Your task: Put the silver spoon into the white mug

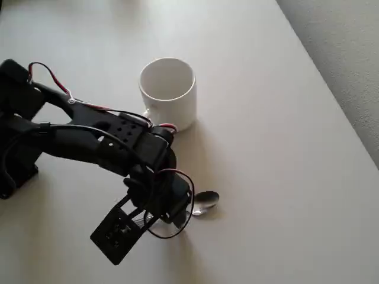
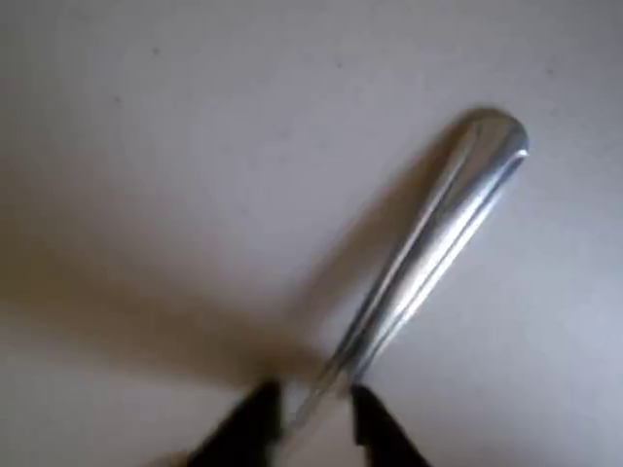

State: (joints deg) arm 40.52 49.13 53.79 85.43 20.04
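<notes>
The white mug [image 1: 168, 92] stands upright on the table, its inside bare. The silver spoon [image 1: 203, 202] lies in front of it, with its oval bowl poking out to the right from under the black arm. In the wrist view the spoon's handle [image 2: 438, 233] runs up and to the right from between my fingertips [image 2: 255, 428]. My gripper [image 2: 313, 413] is down over the spoon's thin neck, and its two black tips stand apart on either side, not yet closed on the metal. In the overhead view the gripper [image 1: 177, 216] is low over the table, below and slightly right of the mug.
The black arm [image 1: 89, 139] reaches in from its base at the left edge, with red and black wires looping around the wrist. The pale table [image 1: 266, 148] ends at a slanted right edge, with grey floor beyond it.
</notes>
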